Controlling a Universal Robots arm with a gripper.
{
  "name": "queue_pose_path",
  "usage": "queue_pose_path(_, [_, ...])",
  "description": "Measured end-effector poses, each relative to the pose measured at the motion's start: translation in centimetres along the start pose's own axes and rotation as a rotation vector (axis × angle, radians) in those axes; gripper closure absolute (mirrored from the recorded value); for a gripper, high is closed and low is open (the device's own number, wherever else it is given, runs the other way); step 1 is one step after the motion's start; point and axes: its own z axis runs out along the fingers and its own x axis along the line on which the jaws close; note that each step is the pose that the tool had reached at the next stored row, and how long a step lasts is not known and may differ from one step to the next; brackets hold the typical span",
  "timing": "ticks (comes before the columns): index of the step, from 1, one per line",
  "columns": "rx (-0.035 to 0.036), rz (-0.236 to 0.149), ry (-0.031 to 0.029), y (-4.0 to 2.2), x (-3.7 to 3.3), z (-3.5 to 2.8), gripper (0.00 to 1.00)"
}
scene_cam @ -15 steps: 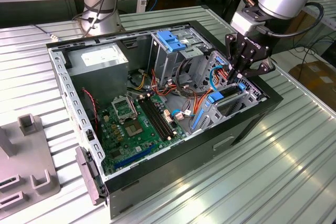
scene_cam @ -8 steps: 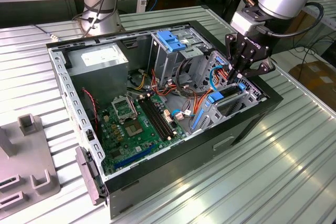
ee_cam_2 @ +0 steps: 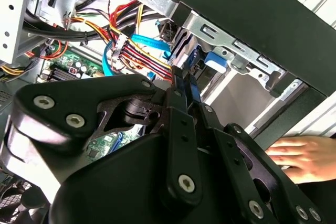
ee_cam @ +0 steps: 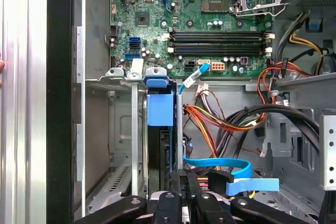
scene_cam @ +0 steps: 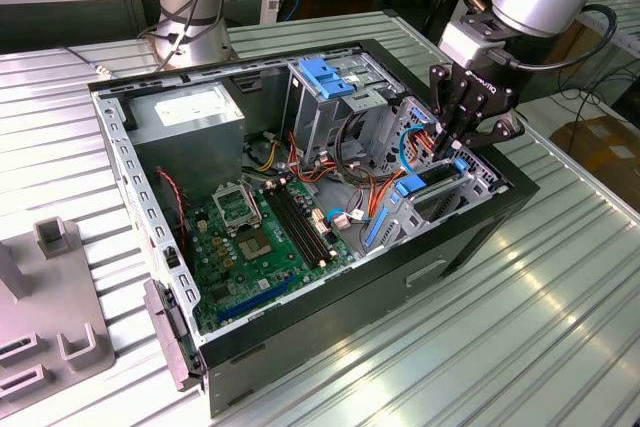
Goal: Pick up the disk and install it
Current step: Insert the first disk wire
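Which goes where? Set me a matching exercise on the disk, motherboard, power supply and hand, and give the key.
Things:
1. disk
2. motherboard
3. power supply
4. hand

Places:
A. outside the case wall
B. flat on the case floor
C. on edge in the drive bay
D. in a corner of the case

Pairs: 1-C, 2-B, 3-D, 4-A

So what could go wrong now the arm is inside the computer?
The gripper is close to the blue flat cable and coloured wires; it might snag them. The disk sits in a narrow metal bay and could jam if tilted. A person's hand rests near the case, risking a bump.
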Motion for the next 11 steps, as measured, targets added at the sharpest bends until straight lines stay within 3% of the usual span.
queue_pose_path(11, [-0.0001,0.012,0.0013,0.02,0.45,0.28,0.84])
